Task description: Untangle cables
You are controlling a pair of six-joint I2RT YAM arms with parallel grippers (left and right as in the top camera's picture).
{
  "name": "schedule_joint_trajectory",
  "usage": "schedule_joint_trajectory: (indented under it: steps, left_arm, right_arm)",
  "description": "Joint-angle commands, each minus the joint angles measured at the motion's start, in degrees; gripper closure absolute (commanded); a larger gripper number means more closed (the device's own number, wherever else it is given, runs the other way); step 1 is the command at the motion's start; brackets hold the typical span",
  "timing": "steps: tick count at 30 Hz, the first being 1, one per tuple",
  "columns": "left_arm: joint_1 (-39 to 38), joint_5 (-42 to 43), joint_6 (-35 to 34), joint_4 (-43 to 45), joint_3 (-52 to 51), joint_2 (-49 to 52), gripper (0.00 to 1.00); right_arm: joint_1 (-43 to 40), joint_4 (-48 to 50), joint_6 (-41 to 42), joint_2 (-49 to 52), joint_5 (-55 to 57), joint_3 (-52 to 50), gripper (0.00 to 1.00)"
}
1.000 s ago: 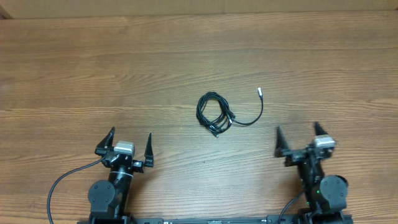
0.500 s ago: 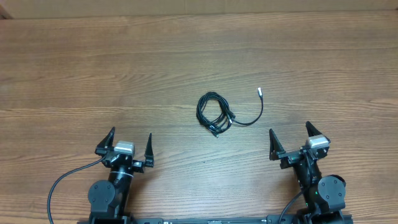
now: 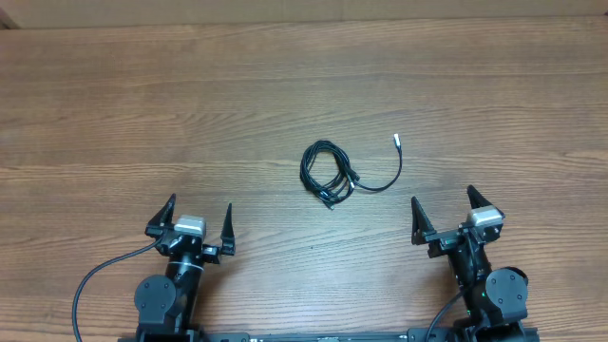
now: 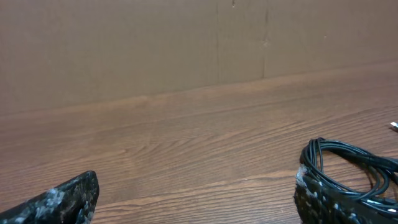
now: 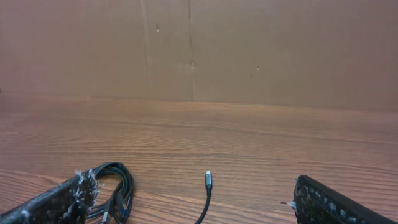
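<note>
The cables [image 3: 328,174] lie as a small black coil in the middle of the wooden table, one strand arcing right to a silver plug tip [image 3: 396,140]. Near the front edge at the left, my left gripper [image 3: 198,218] stands open and empty, well short of the coil. My right gripper [image 3: 444,210] is open too, front right of the coil, touching nothing. The left wrist view has the coil [image 4: 354,168] beyond the right fingertip [image 4: 320,199]. In the right wrist view the coil [image 5: 115,186] lies by the left fingertip [image 5: 56,202], and the plug tip [image 5: 208,179] sits between the jaws' lines, farther out.
A brown cardboard wall [image 5: 199,50] closes off the far edge of the wooden table [image 3: 142,104]. Black wiring [image 3: 95,280] loops from the left arm's base at the front edge.
The right gripper shifted a little left and toward the front edge between one second and half a second ago, then held still. The left arm and the cables have not moved.
</note>
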Motion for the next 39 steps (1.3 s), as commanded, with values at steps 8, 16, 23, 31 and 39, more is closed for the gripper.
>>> schedule_joint_trajectory:
  steps: [8,16,23,31,39]
  left_arm:
    - [-0.26,0.90,1.07,-0.02,-0.24,-0.37,0.00]
    - [-0.26,0.90,1.07,-0.02,-0.24,-0.37,0.00]
    - [-0.26,0.90,1.07,-0.02,-0.24,-0.37,0.00]
    - [-0.26,0.92,1.07,0.00,-0.24,-0.37,0.00]
    - [-0.33,-1.03,3.72,-3.89,3.93,0.42,0.00]
  right_arm:
    - [0.24,0.35,-0.28,-0.48,0.28,-0.59,0.00]
    - [0.24,0.35,-0.28,-0.48,0.28,-0.59,0.00]
    - [0.24,0.35,-0.28,-0.48,0.28,-0.59,0.00]
    - [0.24,0.35,-0.28,-0.48,0.28,-0.59,0.00]
    - [0.24,0.79,-0.26,-0.48,-0.26,-0.59,0.00]
